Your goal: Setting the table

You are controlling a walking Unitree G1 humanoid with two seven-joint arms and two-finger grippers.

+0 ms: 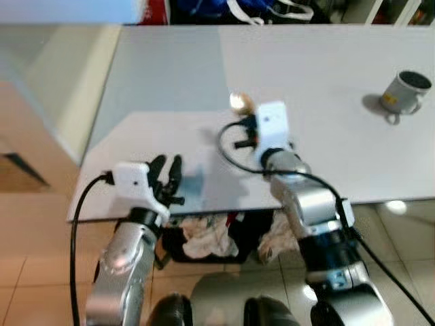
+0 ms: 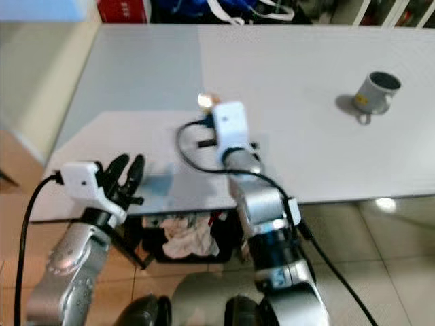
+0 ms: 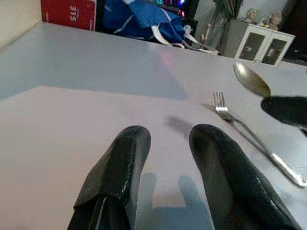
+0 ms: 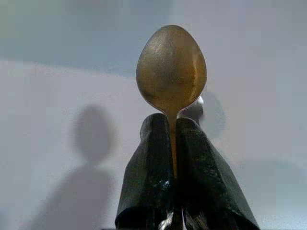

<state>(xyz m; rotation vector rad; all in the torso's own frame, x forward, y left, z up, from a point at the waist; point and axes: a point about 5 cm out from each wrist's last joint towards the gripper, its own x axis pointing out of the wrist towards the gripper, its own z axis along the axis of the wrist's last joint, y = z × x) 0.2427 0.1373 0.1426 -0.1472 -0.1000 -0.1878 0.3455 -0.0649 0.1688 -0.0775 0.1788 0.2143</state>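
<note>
**Right wrist view: spoon pinched by the neck, placement pending**

Right wrist view shows the right gripper [image 4: 173,143] closed tight on the spoon [image 4: 171,67], the two black fingers [image 4: 144,177] pressed on either side of the thin handle just below the bowl. The bowl stands out beyond the fingertips, over bare table [image 1: 326,75].

From the head views we note the right gripper [image 1: 248,136] held over the near-middle of the table, spoon bowl [image 1: 240,103] ahead of it. The fork [image 3: 249,134] lies flat on the table just beside this gripper, on its left side, tines pointing away from the robot; we cannot tell how high the spoon hangs above the surface.

The left gripper [image 1: 166,178] sits near the table's front edge, well left of the fork, fingers narrowly parted and holding nothing. A mug [image 1: 406,92] stands well off to the right, far from both.

Our judgement on the step: the spoon should go down parallel to the fork, beside it and not overlapping. We would lower until the bowl touches before releasing, since a grip this close to the bowl leaves the long handle free to swing. Open the fingers slowly, then withdraw straight back along the handle so as not to drag it askew or nudge the fork.
</note>
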